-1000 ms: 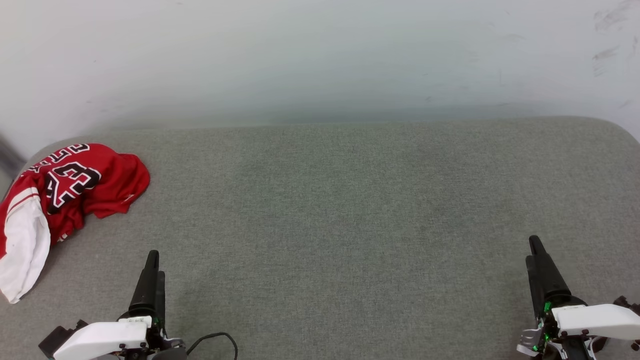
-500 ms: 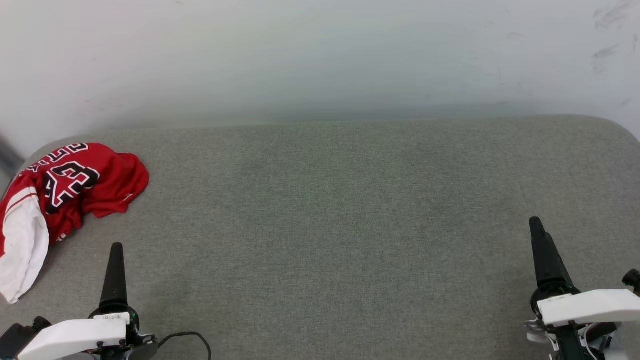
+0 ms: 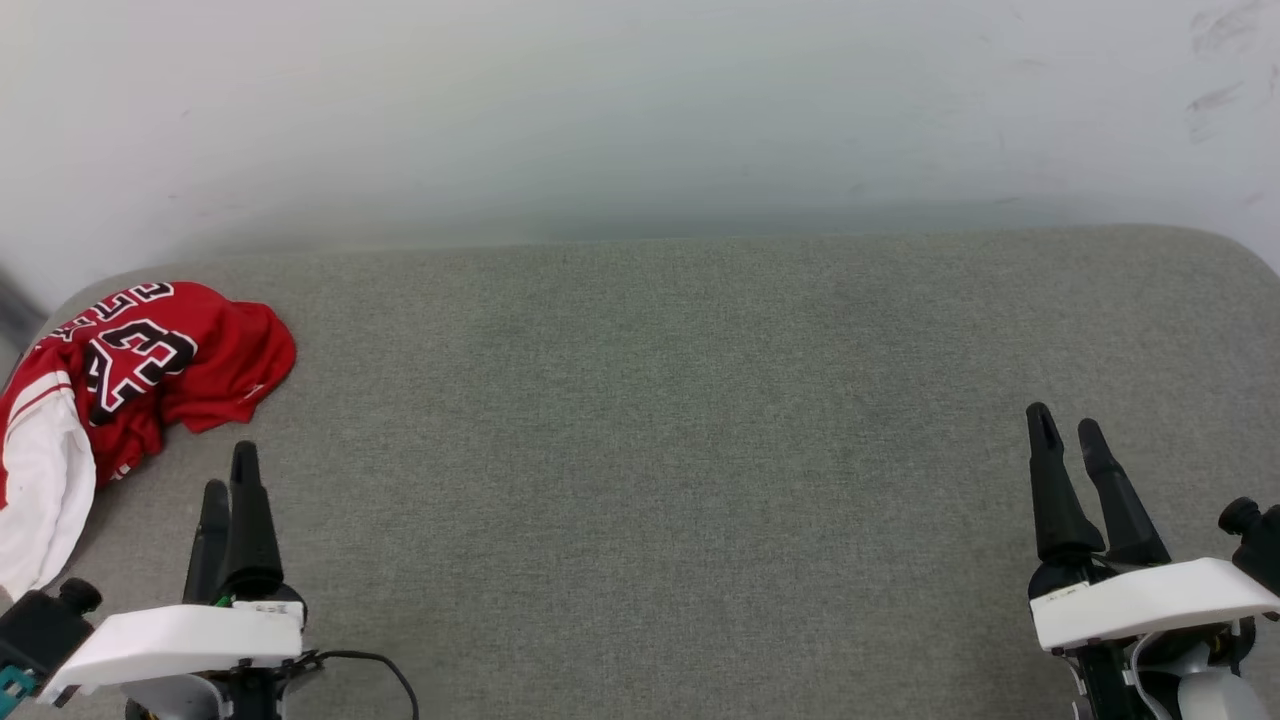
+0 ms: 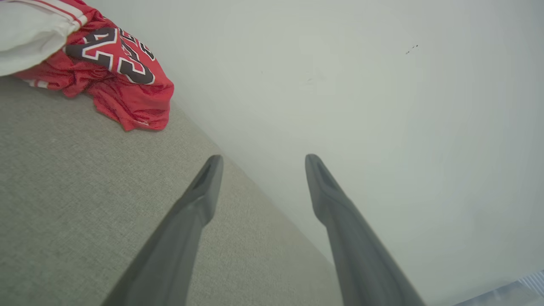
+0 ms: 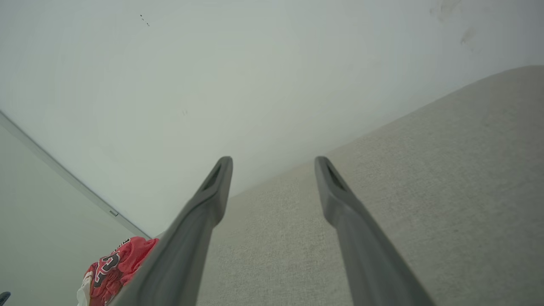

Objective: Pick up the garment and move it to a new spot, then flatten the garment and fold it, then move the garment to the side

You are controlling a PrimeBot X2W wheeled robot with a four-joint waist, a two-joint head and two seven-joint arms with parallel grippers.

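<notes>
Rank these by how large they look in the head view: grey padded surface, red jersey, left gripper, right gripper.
1. grey padded surface.
2. red jersey, crumpled and cut by the picture's edge.
3. left gripper and right gripper: alike, not ranked; nearness to camera enlarges them.

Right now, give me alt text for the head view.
A crumpled red jersey lies at the far left of a grey cushion, a pale wall behind. The left tool and right tool, both open and empty, point up from the lower corners.

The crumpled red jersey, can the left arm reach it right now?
Probably yes: the left gripper, fingers open, sits just short of the crumpled red jersey; only bare grey fabric surface between.
</notes>
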